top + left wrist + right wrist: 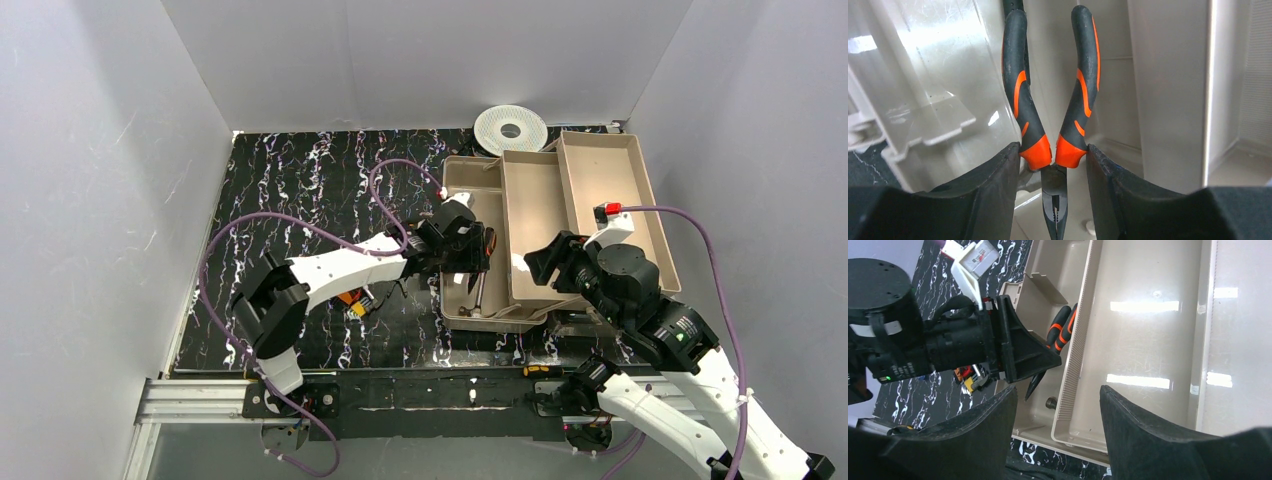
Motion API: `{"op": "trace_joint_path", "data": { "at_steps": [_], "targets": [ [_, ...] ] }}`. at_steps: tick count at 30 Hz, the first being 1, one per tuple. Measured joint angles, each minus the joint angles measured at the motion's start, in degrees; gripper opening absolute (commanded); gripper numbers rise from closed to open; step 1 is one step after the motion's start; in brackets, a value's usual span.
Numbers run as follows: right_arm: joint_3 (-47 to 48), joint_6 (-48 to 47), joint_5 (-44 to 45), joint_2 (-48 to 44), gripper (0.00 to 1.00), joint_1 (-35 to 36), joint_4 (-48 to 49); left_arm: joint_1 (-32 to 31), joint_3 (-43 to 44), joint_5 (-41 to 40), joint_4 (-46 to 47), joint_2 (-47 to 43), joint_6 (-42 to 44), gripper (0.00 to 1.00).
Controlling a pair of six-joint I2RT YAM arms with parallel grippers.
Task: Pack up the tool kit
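Left pincer (1053, 155) is pinching the pliers (1015, 95) at the orange ends of the grips, next to the pivot. I see them inside the toolbox (460, 172), in the left compartment, with the nose pointing to the near end. Can't tell if the tip touches the floor. Right pincer (1057, 395) is spread with nothing in it, hanging over the near end of the beige tray (535, 200). White spool (510, 128) sits on the surface (300, 180) behind the box.

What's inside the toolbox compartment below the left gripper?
The pliers, clamped in the left gripper, are inside the toolbox. Another thin tool lies on its floor, mostly covered by the gripper.
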Motion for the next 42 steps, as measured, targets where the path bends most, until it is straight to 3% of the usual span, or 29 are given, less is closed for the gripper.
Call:
{"op": "trace_joint_path", "data": {
  "at_steps": [3,9,13,17,21,29,33,38,42],
  "targets": [
    [0.0,0.1,0.3,-0.1,0.69,0.0,-0.1,-0.1,1.5,0.0,0.1,2.4,0.2,0.14],
    [0.0,0.1,0.9,-0.5,0.69,0.0,-0.6,-0.2,4.2,1.0,-0.3,6.5,0.2,0.52],
    [0.0,0.1,1.1,-0.7,0.69,0.0,-1.1,-0.2,4.7,0.4,-1.6,6.6,0.5,0.71],
    [0.0,0.1,1.1,-0.7,0.69,0.0,-1.1,-0.4,4.7,-1.2,-2.3,4.5,0.7,0.88],
    [0.0,0.1,1.1,-0.7,0.69,0.0,-1.1,-0.8,4.7,-5.5,-7.6,-1.9,2.6,0.98],
    [-0.1,0.1,0.9,-0.7,0.69,0.0,-1.0,0.3,-1.6,-27.0,-20.9,-26.5,3.7,0.98],
    [-1.1,0.1,0.4,-0.3,0.69,0.0,-0.3,6.2,-7.7,-33.2,-24.9,-35.1,1.8,0.90],
    [-1.7,0.2,-0.6,1.0,0.69,0.0,0.2,16.7,-14.8,-33.2,-25.7,-36.1,-1.6,0.79],
    [-1.8,0.3,-1.1,1.0,0.68,0.0,0.3,21.4,-18.9,-31.6,-25.1,-32.5,-4.4,0.73]
  ]
}}
